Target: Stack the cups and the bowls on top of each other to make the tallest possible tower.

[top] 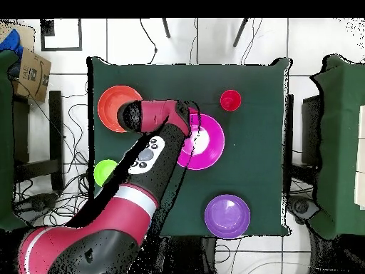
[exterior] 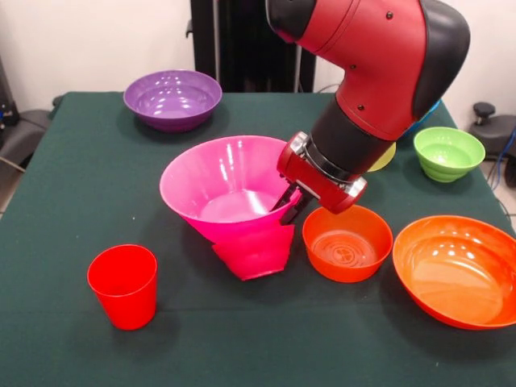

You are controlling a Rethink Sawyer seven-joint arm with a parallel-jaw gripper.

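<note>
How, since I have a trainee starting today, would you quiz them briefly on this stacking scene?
1. True or false: the red cup stands inside the purple bowl.
2. What does the large pink bowl rest on? A) the red cup; B) the upright magenta bowl; C) the purple bowl.
3. Fill in: the pincer is at the pink bowl's rim, and the nearest other bowl beside it on the cloth is the ____.

Key: 1 false, since the cup stands alone on the cloth; 2 B; 3 small orange bowl.
</note>
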